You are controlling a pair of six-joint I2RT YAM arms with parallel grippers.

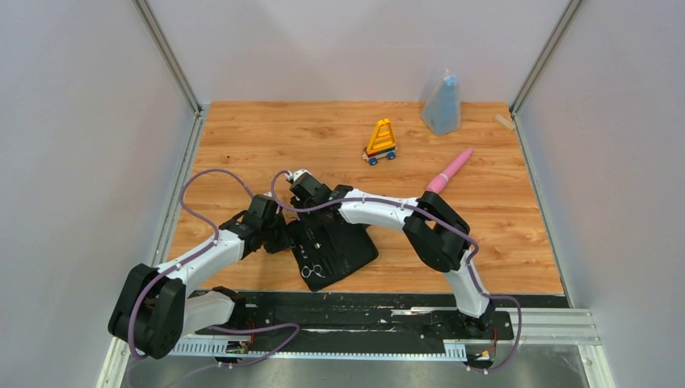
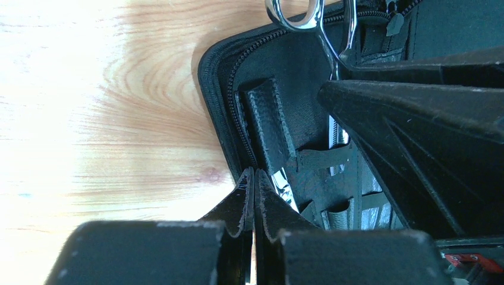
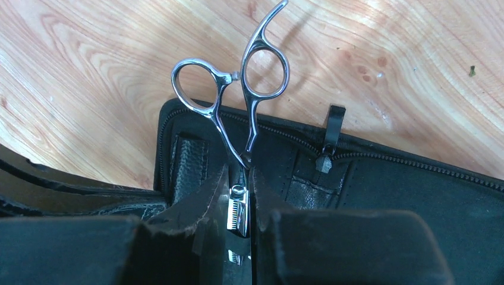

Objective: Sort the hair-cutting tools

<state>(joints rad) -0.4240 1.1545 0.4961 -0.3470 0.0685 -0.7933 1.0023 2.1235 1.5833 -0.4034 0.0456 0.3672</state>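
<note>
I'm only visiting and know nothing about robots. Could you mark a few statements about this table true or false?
1. The right end effector grips the slim silver metal scissors by the blade end. True.
2. The scissors' finger rings lie inside the black zippered case. False: they stick out over the wooden table.
3. The left end effector is shut. True.
4. The pink tapered wand lies in the case. False: it lies on the table, apart from the case.

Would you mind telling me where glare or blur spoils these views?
Left wrist: the table washes out to near white at left. Right wrist: the scissors are sharp, the right fingers soft. Top external: evenly lit, no glare.
</note>
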